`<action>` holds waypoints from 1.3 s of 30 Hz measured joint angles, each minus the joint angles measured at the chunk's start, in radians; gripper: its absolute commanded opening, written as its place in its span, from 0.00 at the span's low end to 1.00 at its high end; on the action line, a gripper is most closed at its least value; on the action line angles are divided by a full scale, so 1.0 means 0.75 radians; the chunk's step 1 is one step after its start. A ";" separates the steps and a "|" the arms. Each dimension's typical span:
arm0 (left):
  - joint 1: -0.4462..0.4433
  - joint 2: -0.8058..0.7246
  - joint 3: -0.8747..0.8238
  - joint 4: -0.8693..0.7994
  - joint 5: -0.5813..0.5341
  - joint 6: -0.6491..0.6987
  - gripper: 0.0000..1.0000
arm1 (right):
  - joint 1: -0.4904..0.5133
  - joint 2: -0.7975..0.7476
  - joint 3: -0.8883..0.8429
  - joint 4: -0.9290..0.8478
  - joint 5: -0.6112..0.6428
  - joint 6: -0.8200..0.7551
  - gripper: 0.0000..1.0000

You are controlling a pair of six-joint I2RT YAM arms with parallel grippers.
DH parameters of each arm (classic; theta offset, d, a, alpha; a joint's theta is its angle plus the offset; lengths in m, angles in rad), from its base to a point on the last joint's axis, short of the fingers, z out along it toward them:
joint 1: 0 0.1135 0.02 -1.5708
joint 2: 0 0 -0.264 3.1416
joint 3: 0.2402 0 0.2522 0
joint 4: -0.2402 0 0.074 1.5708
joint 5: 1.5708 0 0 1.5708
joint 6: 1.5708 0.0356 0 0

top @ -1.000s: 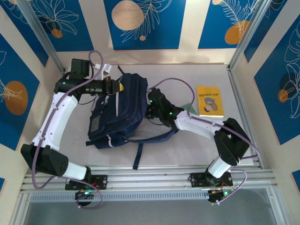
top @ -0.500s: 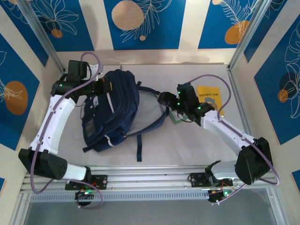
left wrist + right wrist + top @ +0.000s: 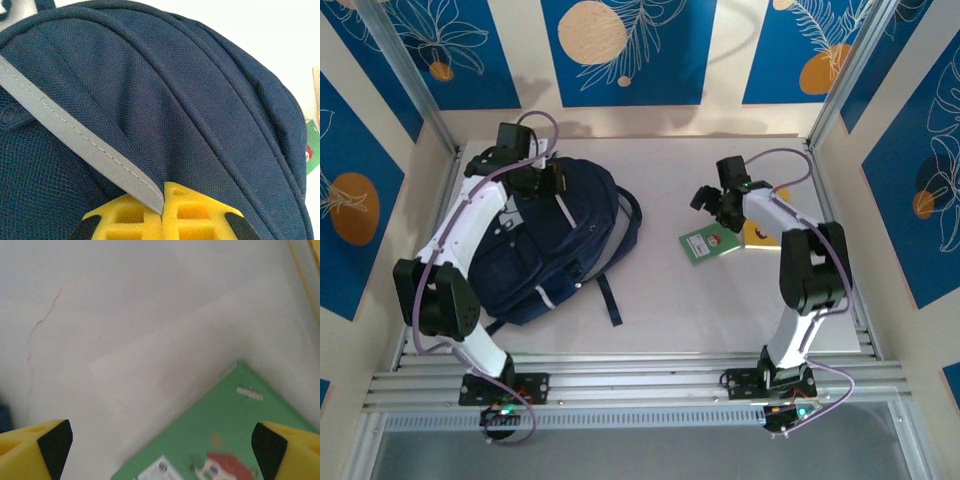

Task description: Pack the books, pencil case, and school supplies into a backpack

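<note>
At the left of the table [image 3: 670,310], the left gripper [image 3: 552,183] was clamped on the navy backpack [image 3: 555,255] (pinching its grey stripe [image 3: 75,135]). The right gripper [image 3: 712,203] hung wide open above the small green book [image 3: 706,244].

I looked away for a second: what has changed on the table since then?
The left gripper, still shut on the backpack, has dragged it left and swung it round. The right gripper, open, has drawn back from the backpack to above the green book. The yellow book stays at the right.
</note>
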 measured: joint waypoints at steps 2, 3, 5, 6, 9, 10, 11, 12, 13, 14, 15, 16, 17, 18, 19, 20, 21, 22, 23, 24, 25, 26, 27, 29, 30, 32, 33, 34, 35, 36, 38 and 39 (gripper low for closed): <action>-0.028 0.003 -0.031 0.014 0.002 0.020 0.14 | -0.026 0.073 0.063 -0.031 0.008 -0.030 0.95; -0.043 0.007 -0.045 0.016 0.003 0.030 0.24 | -0.034 0.098 0.084 -0.044 0.014 -0.043 0.95; -0.068 0.016 -0.083 0.013 0.018 0.047 0.39 | -0.048 0.151 0.133 -0.076 0.036 -0.072 0.95; -0.076 0.017 -0.103 0.015 0.026 0.045 0.42 | -0.054 0.171 0.152 -0.090 0.041 -0.084 0.95; -0.086 0.014 -0.161 0.018 0.051 0.039 0.49 | -0.061 0.226 0.195 -0.129 0.045 -0.120 0.96; -0.093 0.012 -0.172 0.020 0.058 0.033 0.51 | -0.061 0.240 0.201 -0.138 0.044 -0.129 0.96; -0.102 0.005 -0.185 0.025 0.062 0.026 0.52 | -0.061 0.249 0.201 -0.148 0.040 -0.136 0.96; -0.110 -0.006 -0.197 0.037 0.064 0.014 0.54 | -0.061 0.253 0.200 -0.160 0.037 -0.142 0.96; -0.125 -0.024 -0.212 0.050 0.066 0.001 0.54 | -0.061 0.254 0.198 -0.167 0.030 -0.145 0.96; -0.151 -0.048 -0.229 0.070 0.069 -0.016 0.55 | -0.061 0.254 0.193 -0.168 0.019 -0.149 0.96; -0.178 -0.066 -0.242 0.088 0.074 -0.031 0.55 | -0.058 0.253 0.187 -0.166 0.007 -0.153 0.95; -0.217 -0.086 -0.257 0.113 0.086 -0.057 0.55 | -0.057 0.253 0.173 -0.162 -0.011 -0.154 0.95; -0.258 -0.102 -0.272 0.143 0.101 -0.085 0.56 | -0.055 0.250 0.154 -0.155 -0.017 -0.159 0.95; -0.292 -0.109 -0.283 0.170 0.111 -0.111 0.56 | -0.056 0.238 0.133 -0.134 -0.021 -0.160 0.95; -0.333 -0.111 -0.294 0.205 0.125 -0.146 0.56 | -0.056 0.214 0.108 -0.117 -0.042 -0.157 0.95; -0.372 -0.110 -0.310 0.248 0.133 -0.186 0.57 | -0.054 0.181 0.063 -0.101 -0.064 -0.152 0.95; -0.402 -0.106 -0.322 0.279 0.141 -0.225 0.57 | -0.050 0.153 0.019 -0.091 -0.083 -0.146 0.95; -0.433 -0.096 -0.336 0.319 0.152 -0.270 0.57 | -0.042 0.117 -0.034 -0.082 -0.098 -0.141 0.95; -0.463 -0.075 -0.344 0.360 0.162 -0.317 0.57 | -0.033 0.082 -0.083 -0.067 -0.110 -0.134 0.94; -0.485 -0.051 -0.347 0.393 0.171 -0.353 0.58 | -0.025 0.048 -0.127 -0.051 -0.125 -0.124 0.94; -0.511 -0.011 -0.347 0.436 0.178 -0.394 0.58 | -0.017 0.016 -0.172 -0.038 -0.138 -0.112 0.94; -0.531 0.034 -0.346 0.468 0.183 -0.430 0.57 | -0.008 -0.019 -0.222 -0.016 -0.148 -0.105 0.94; -0.545 0.078 -0.343 0.492 0.183 -0.461 0.57 | -0.004 -0.045 -0.255 0.002 -0.158 -0.096 0.94; -0.572 0.201 -0.319 0.522 0.184 -0.522 0.56 | -0.002 -0.108 -0.343 0.052 -0.191 -0.072 0.94; -0.581 0.260 -0.303 0.532 0.185 -0.544 0.56 | -0.002 -0.134 -0.376 0.070 -0.207 -0.061 0.94; -0.598 0.378 -0.272 0.554 0.187 -0.584 0.55 | -0.003 -0.185 -0.445 0.118 -0.236 -0.036 0.94; -0.604 0.422 -0.255 0.555 0.188 -0.596 0.54 | -0.004 -0.203 -0.469 0.136 -0.246 -0.025 0.94; -0.611 0.469 -0.231 0.555 0.187 -0.609 0.53 | -0.004 -0.221 -0.494 0.157 -0.256 -0.013 0.93; -0.615 0.510 -0.204 0.555 0.187 -0.621 0.53 | -0.004 -0.233 -0.512 0.172 -0.268 -0.005 0.93; -0.617 0.536 -0.183 0.553 0.187 -0.629 0.52 | -0.005 -0.241 -0.525 0.187 -0.276 0.003 0.93; -0.622 0.578 -0.130 0.551 0.186 -0.642 0.51 | -0.014 -0.252 -0.547 0.220 -0.296 0.019 0.92; -0.622 0.595 -0.105 0.552 0.187 -0.648 0.51 | -0.019 -0.256 -0.555 0.230 -0.303 0.024 0.92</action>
